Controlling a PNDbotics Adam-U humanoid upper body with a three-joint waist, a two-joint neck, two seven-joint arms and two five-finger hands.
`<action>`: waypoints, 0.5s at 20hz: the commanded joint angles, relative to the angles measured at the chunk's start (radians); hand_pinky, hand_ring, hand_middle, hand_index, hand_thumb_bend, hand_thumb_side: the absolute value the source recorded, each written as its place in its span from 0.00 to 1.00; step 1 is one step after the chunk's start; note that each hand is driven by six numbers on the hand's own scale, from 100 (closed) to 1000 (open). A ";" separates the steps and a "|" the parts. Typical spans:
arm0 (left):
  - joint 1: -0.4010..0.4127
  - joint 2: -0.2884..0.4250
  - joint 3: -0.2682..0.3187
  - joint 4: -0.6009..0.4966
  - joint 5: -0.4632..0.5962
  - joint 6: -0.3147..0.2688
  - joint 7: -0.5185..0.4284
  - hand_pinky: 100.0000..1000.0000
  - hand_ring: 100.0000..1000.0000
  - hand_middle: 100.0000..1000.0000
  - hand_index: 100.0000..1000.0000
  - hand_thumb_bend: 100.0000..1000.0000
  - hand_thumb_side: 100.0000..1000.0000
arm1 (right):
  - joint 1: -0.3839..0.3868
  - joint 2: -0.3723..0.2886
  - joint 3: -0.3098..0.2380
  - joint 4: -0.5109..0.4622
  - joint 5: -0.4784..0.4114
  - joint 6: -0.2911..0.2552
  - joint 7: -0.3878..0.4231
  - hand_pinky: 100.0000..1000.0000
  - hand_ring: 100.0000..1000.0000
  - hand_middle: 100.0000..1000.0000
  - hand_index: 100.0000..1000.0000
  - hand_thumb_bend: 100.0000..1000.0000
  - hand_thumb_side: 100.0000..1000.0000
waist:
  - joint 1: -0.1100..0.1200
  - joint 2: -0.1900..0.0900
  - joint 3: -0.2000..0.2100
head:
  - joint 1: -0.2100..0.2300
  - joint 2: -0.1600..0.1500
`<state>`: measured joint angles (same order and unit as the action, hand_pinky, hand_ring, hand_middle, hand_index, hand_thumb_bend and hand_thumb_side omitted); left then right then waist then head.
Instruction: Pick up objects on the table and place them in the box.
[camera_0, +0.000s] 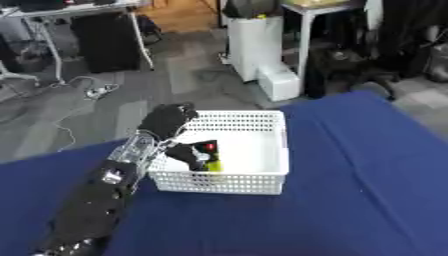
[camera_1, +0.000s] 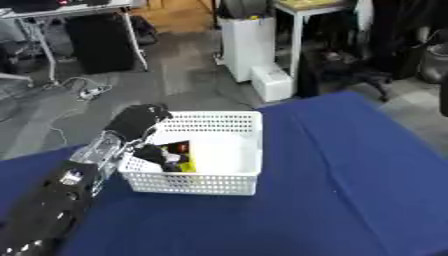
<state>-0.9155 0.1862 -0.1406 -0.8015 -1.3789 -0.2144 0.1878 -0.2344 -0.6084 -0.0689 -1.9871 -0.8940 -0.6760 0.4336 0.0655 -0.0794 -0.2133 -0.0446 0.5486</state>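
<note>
Blue cloth covers the table (camera_0: 367, 200), and behind it the room is a clutter of grey floor, cables and a white bin. On the cloth sits a white plastic basket (camera_0: 262, 180), the box of the task. The robot's left hand (camera_0: 168, 120) reaches over the basket's near-left rim, the back of the hand uppermost and the fingers curled downward into the basket. Just below the hand lies a dark object with a red spot and a yellow patch (camera_0: 207, 154), already inside the basket at its left end. Whether the fingers are pinching it or have let go I cannot tell; the hand hides that. My guess is that this is the dropping-in step: next, the hand has to rise clear of the rim without snagging. No right hand shows
</note>
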 joint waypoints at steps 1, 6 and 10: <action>-0.006 0.059 -0.030 -0.175 0.179 -0.025 0.026 0.33 0.61 0.79 0.79 0.65 0.81 | -0.005 -0.031 -0.015 -0.013 0.003 -0.055 0.054 0.10 0.20 0.32 0.41 0.00 1.00 | -0.005 -0.009 0.005 | -0.015 -0.017; 0.099 0.130 -0.072 -0.590 0.522 0.034 0.024 0.30 0.55 0.74 0.77 0.62 0.84 | 0.013 -0.035 -0.021 -0.013 0.014 -0.065 0.050 0.10 0.20 0.32 0.41 0.00 1.00 | -0.007 -0.011 0.026 | -0.031 -0.040; 0.272 0.103 -0.047 -0.921 0.607 0.123 0.067 0.26 0.49 0.73 0.77 0.65 0.73 | 0.040 -0.034 -0.025 -0.013 0.027 -0.088 0.052 0.10 0.19 0.31 0.41 0.00 1.00 | -0.018 -0.013 0.051 | -0.035 -0.090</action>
<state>-0.6357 0.2845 -0.2029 -1.6207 -0.8071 -0.1162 0.2428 -0.1901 -0.6164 -0.0808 -1.9871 -0.8730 -0.6897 0.4199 0.0544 -0.0855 -0.1607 -0.0713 0.4818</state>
